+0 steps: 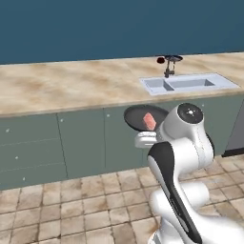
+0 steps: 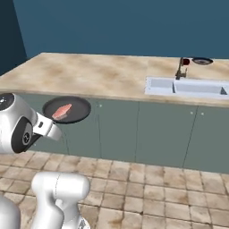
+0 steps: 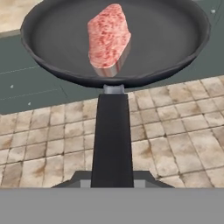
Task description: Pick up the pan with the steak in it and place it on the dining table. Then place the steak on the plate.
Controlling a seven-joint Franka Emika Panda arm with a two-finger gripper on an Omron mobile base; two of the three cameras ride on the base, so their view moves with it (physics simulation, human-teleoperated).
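Observation:
My gripper (image 3: 113, 179) is shut on the long black handle (image 3: 113, 135) of the pan (image 3: 61, 39). The pan (image 1: 136, 116) hangs in the air in front of the grey-green cabinet fronts, below the countertop's level. The pinkish-red steak (image 3: 108, 37) lies inside the pan (image 2: 74, 107), near its middle. The dining table (image 1: 71, 83) is the wide beige marbled island top beyond. The small dark plate (image 2: 202, 61) sits on its far side behind the tap, and in the left base view the plate (image 1: 174, 58) lies at the back right.
A pale sink (image 2: 192, 86) with a dark tap (image 2: 180, 69) is set into the island's right part. A small dark-red rounded object (image 2: 186, 62) rests beside the plate. Tiled floor (image 2: 147, 188) lies under the pan, and a blue wall stands behind the island.

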